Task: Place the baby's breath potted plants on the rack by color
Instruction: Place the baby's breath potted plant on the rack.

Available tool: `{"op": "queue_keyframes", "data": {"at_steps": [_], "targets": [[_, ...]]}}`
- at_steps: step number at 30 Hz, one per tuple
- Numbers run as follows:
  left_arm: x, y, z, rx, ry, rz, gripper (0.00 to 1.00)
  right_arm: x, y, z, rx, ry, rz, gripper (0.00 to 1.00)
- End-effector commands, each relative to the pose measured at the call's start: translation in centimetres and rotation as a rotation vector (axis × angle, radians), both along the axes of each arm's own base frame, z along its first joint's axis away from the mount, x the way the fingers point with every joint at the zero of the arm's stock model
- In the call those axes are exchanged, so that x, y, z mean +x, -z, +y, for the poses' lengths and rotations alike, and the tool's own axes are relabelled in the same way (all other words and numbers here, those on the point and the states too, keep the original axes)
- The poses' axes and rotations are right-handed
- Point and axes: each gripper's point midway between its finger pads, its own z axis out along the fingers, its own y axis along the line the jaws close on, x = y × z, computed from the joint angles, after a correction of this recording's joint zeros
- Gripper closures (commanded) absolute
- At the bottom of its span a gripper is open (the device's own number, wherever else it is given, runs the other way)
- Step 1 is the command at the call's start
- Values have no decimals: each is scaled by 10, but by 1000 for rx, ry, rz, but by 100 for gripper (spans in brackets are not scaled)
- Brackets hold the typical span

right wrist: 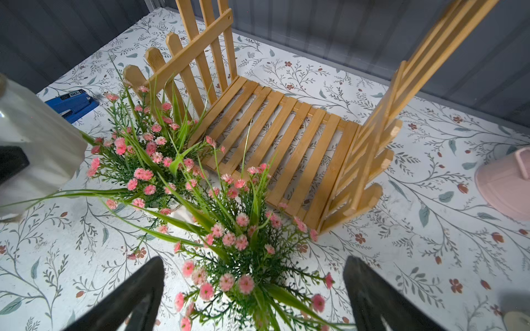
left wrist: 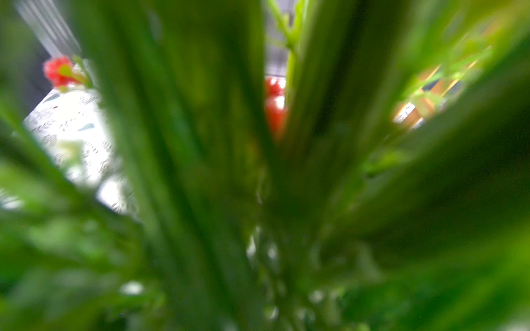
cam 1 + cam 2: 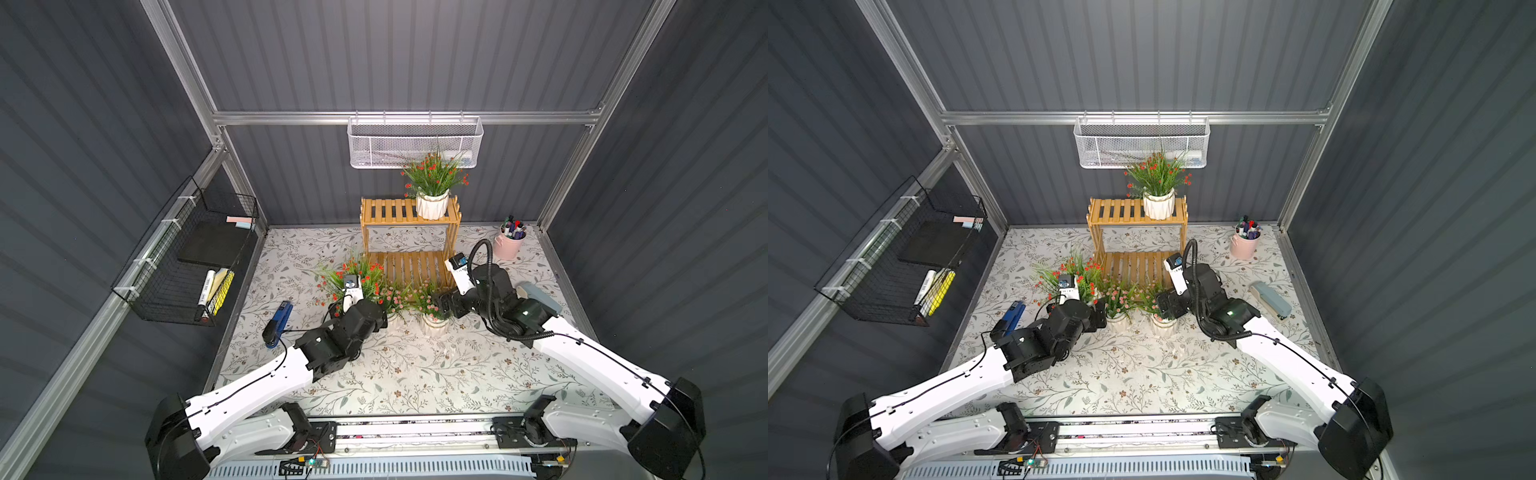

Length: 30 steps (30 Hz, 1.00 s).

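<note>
The wooden rack (image 3: 409, 266) (image 1: 286, 143) stands at the back middle. A red-blossomed plant (image 3: 434, 178) (image 3: 1156, 174) sits on the right of its top tier. A second red-blossomed plant (image 3: 365, 270) (image 2: 200, 143) is left of the lower tier, and its leaves fill the left wrist view. My left gripper (image 3: 1090, 305) is buried in it, with a black finger against its white pot (image 1: 43, 143). Two pink plants (image 3: 395, 297) (image 1: 143, 160) stand on the table before the lower tier. My right gripper (image 1: 252, 259) (image 3: 442, 305) hangs open over the right-hand one (image 1: 235, 258) (image 3: 1152, 297).
A blue stapler (image 3: 280, 320) (image 1: 71, 103) lies left of the plants. A grey-blue stapler (image 3: 540, 297) lies at the right, and a pink cup of pens (image 3: 510, 243) stands at the back right. A white mesh basket (image 3: 415, 143) hangs on the back wall, a black wire basket (image 3: 187, 266) on the left wall.
</note>
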Motion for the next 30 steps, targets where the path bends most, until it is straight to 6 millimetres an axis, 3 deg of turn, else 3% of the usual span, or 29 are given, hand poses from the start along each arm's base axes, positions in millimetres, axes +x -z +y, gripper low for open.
{"op": "queue_keyframes", "data": {"at_steps": [1, 17, 30], "targets": [[13, -30, -10, -6, 45, -43, 31, 5, -18, 2, 15, 1, -41, 1], [58, -87, -24, -21, 114, -101, 32, 4, -32, 0, 14, -2, -69, 1], [117, -167, -34, 44, 144, -162, 32, -4, -45, -6, 18, -6, -84, 1]]}}
